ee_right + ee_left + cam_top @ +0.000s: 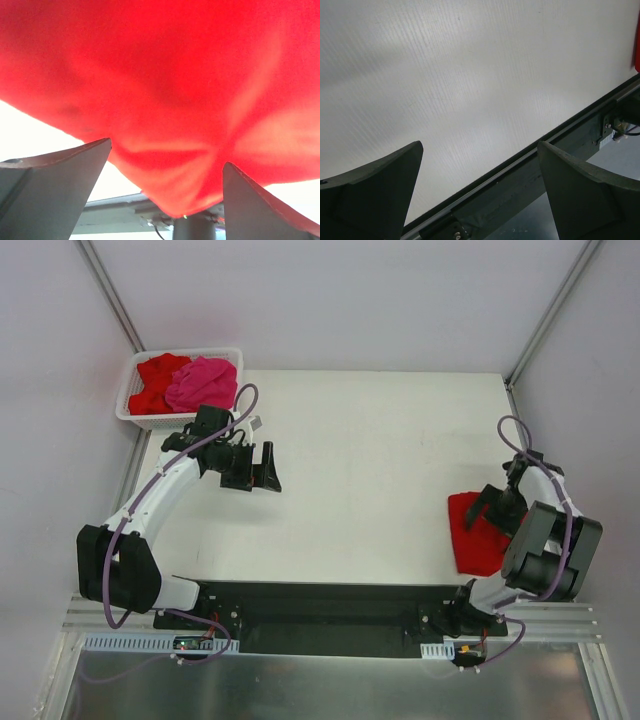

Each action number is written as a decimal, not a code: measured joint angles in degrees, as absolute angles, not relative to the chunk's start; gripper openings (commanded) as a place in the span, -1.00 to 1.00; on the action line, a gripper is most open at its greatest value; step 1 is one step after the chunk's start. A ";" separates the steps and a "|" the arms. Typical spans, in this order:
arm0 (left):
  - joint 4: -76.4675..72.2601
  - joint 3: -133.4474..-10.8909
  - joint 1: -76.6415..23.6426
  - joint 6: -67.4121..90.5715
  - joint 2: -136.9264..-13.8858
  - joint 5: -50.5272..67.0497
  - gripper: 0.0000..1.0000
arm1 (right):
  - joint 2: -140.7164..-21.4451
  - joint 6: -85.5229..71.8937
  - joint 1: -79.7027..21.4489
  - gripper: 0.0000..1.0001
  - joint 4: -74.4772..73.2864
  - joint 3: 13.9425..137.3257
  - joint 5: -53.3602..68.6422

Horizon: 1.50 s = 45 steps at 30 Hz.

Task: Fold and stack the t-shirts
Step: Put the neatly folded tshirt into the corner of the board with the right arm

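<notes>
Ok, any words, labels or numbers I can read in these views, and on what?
No readable text in any view.
Red t-shirt at right, pink t-shirt, white basket: plain, no print visible.
White tag beside the left arm: too small to read.

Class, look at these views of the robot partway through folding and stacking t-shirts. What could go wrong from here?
1. The red t-shirt lies close to the right edge of the table. The open right fingers might pinch only one layer or drag it off.
2. The pink t-shirt is heaped against a second red t-shirt in the basket. Lifting one could pull out both.
</notes>
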<state>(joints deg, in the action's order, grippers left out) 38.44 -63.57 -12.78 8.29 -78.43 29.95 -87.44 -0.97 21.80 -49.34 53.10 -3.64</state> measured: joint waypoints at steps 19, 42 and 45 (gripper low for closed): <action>38.48 -63.70 -13.93 8.32 -78.43 29.95 0.99 | -93.41 0.30 13.67 1.00 -50.00 64.79 -5.78; 39.48 -65.78 -13.93 8.25 -80.77 29.56 0.99 | -99.22 3.29 13.67 0.99 -50.30 63.72 -10.87; 39.46 -66.13 -13.93 8.16 -81.03 29.56 0.99 | -99.22 3.55 13.78 1.00 -50.57 63.70 -11.70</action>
